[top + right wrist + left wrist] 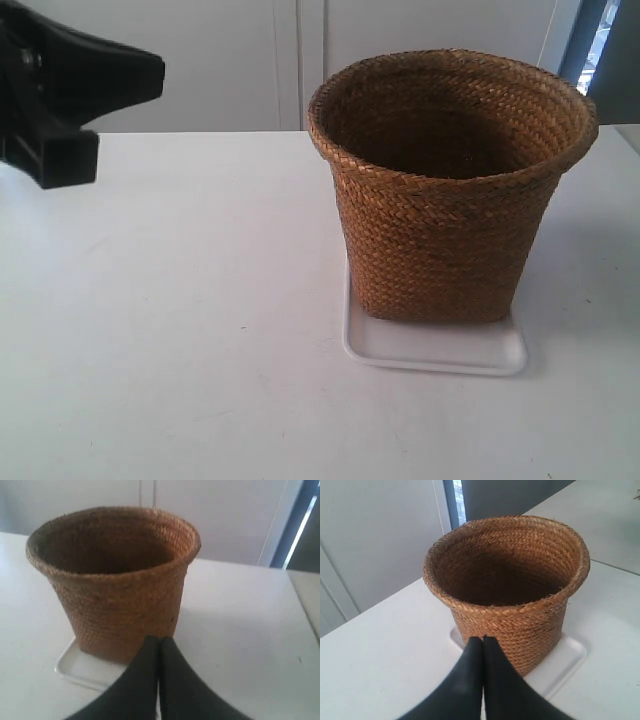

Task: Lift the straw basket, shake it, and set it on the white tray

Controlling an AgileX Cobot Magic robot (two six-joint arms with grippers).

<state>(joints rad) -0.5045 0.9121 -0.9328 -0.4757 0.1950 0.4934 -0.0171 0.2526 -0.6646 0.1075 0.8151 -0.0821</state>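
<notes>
The brown straw basket (447, 190) stands upright on the white tray (440, 350), its base covering most of the tray. Its dark inside holds nothing that I can see. My left gripper (483, 639) is shut and empty, hanging short of the basket (507, 587) and the tray (560, 665). My right gripper (160, 640) is likewise shut and empty, apart from the basket (115, 580) and the tray's corner (80, 670). In the exterior view a black arm (60, 95) shows at the upper left, far from the basket; the other arm is out of that view.
The basket and tray rest on a white table (180, 330). A white wall with panel seams (300, 60) runs behind it, and a dark window strip (600, 50) stands at the far right.
</notes>
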